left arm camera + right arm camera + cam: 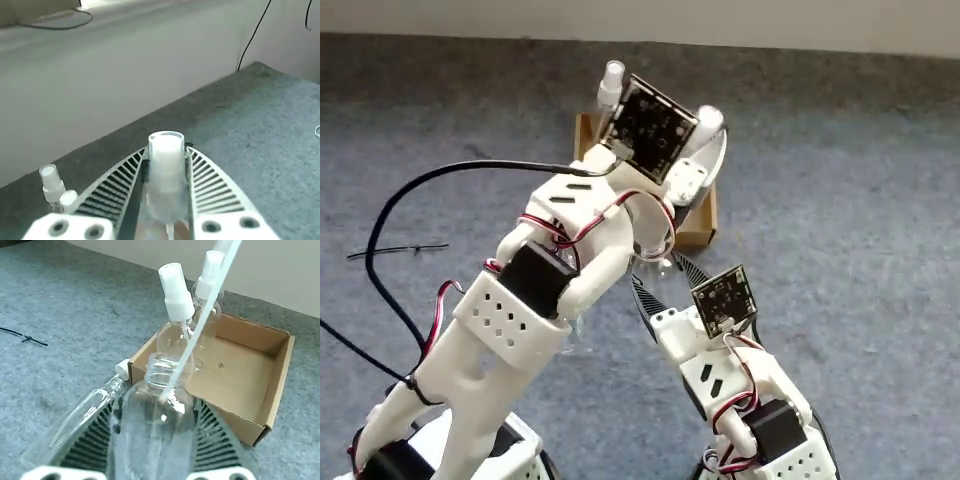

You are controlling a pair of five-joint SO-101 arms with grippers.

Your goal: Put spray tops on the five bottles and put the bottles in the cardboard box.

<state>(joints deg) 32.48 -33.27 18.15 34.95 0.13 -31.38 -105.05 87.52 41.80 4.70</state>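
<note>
We find the left gripper (pixel 166 152) clamped on a white spray top (pixel 165 175), at 12 o'clock in the high view, over the cardboard box (pixel 698 228). Its thin dip tube (pixel 189 340) slants down into the open neck of a clear bottle (pixel 152 440). The right gripper (pixel 157 412) is closed round that bottle's body, at 6 o'clock of the box. A first topped bottle (pixel 175 325) and a second topped bottle (pixel 207 295) stand upright inside the box. A lying bottle (pixel 85 415) rests on its side on the grey carpet (pixel 60 305), its white top just beside the box's outer wall.
</note>
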